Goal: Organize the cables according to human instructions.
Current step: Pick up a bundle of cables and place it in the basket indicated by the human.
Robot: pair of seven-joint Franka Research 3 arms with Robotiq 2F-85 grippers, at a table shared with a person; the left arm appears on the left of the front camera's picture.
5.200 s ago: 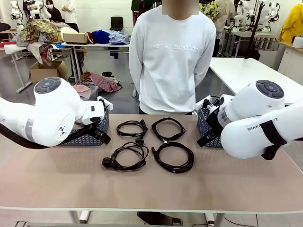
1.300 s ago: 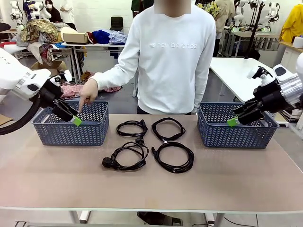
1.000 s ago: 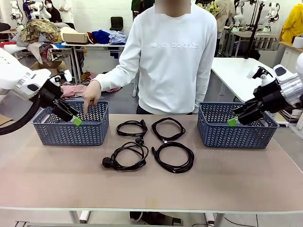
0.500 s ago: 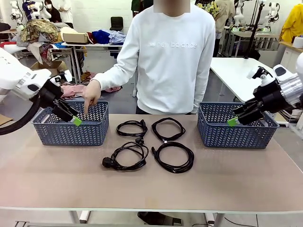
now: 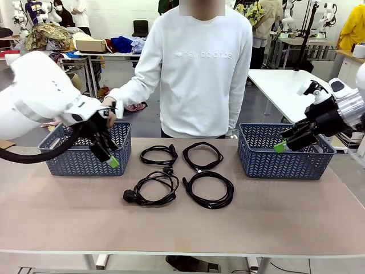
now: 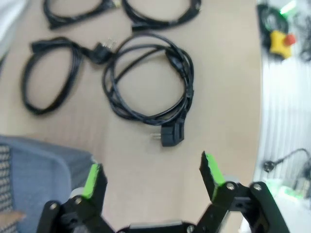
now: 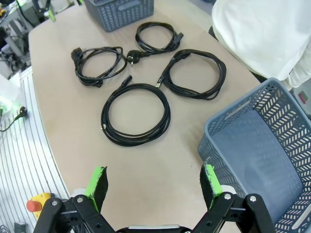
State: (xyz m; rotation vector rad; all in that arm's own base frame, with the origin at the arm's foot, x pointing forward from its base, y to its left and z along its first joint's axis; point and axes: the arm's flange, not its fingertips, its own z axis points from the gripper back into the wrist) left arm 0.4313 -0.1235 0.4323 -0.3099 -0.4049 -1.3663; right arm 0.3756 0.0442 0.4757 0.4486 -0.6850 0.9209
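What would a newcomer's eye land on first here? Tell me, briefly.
Four black coiled cables lie in a two-by-two block at the middle of the table, between two blue-grey baskets. The left gripper, fingers open, hangs at the near corner of the left basket, pointed toward the cable with the chunky plug. A person in a white sweatshirt stands at the far side.

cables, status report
Left gripper open, by left basket. Right gripper open, by right basket. Four cables coiled on table, untouched. Person's hand at left basket, close to left gripper.
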